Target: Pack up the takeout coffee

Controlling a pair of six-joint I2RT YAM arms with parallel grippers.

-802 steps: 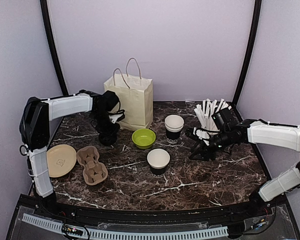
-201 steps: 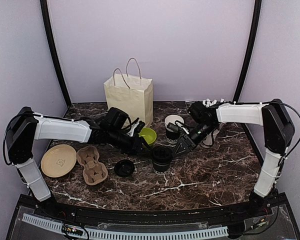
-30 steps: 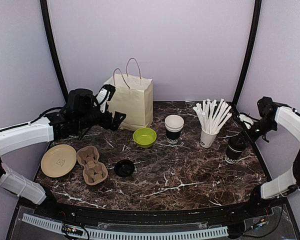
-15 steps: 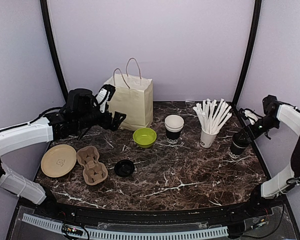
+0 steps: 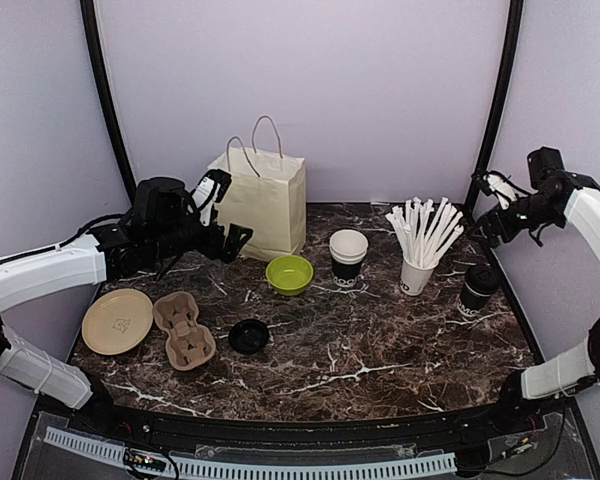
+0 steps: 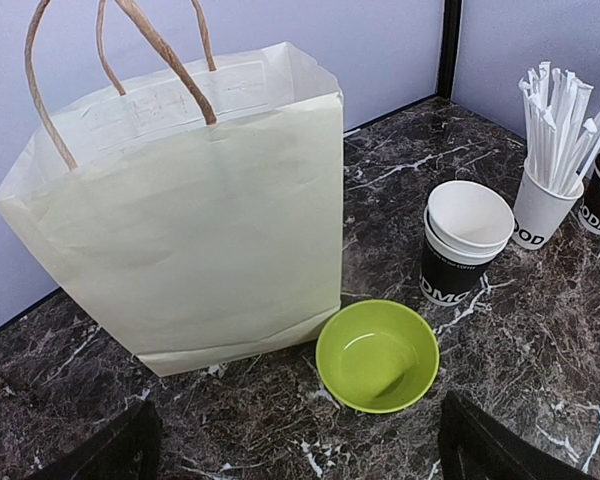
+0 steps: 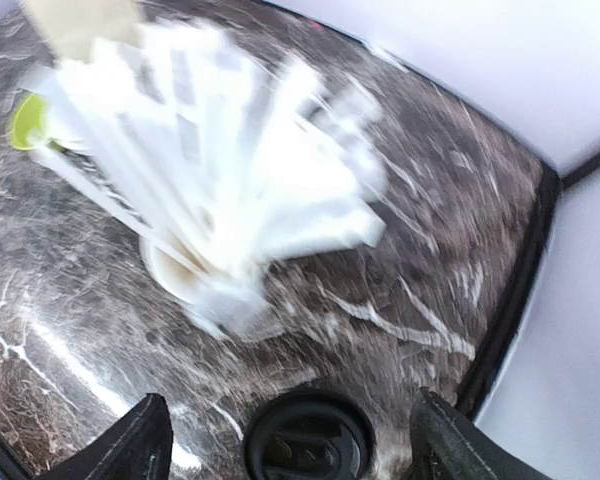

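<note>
Lavender walls ring the dark marble desk (image 5: 380,370) where we are packing takeout coffee. One lidded cup (image 5: 476,290) stands upright near the desk's right edge, just right of the straw cup (image 5: 416,275). A nest of open cups (image 5: 347,257) stands mid-desk beside the green bowl (image 5: 288,274). A loose black lid (image 5: 248,336) lies next to the pulp carrier (image 5: 184,330). We cannot tell whether anything is inside the bag (image 5: 265,205) at the back.

Our right claw (image 7: 288,420) hangs above the lidded cup, clear of it, with its jaws spread wide and empty; its wrist view is blurred. Our left claw (image 6: 298,410) is also spread and empty, looking at the bag, bowl and open cups from the desk's left side.

We judge these cups to be light and thin-walled, so they would dent under a hard squeeze. The firmest hold looks to be around the body just under the rolled rim, which stiffens the paper. The plastic lid looks slick and only snapped on, so lifting by it risks popping it off. We cannot see whether the lidded cup holds liquid, so it should travel upright. The nested cups may separate if we pinch only the top one.
</note>
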